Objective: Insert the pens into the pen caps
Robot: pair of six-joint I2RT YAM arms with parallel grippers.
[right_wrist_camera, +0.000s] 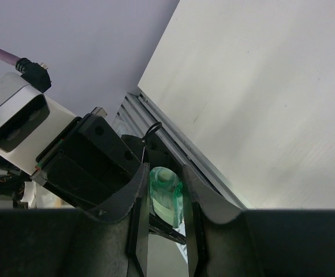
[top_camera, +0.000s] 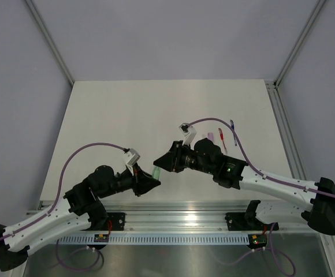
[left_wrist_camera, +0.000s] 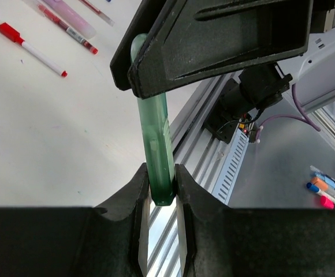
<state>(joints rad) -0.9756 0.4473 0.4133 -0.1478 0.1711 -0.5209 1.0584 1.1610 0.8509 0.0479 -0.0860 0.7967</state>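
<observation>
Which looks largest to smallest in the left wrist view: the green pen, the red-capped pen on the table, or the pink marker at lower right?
1. green pen, though it is nearest the camera.
2. red-capped pen.
3. pink marker, which lies farthest away, so its true size is unsure.

Your white table (top_camera: 127, 115), toward your right side a pink pen (top_camera: 211, 137), a red pen (top_camera: 220, 137), a blue-tipped pen (top_camera: 233, 128), lying near together.
</observation>
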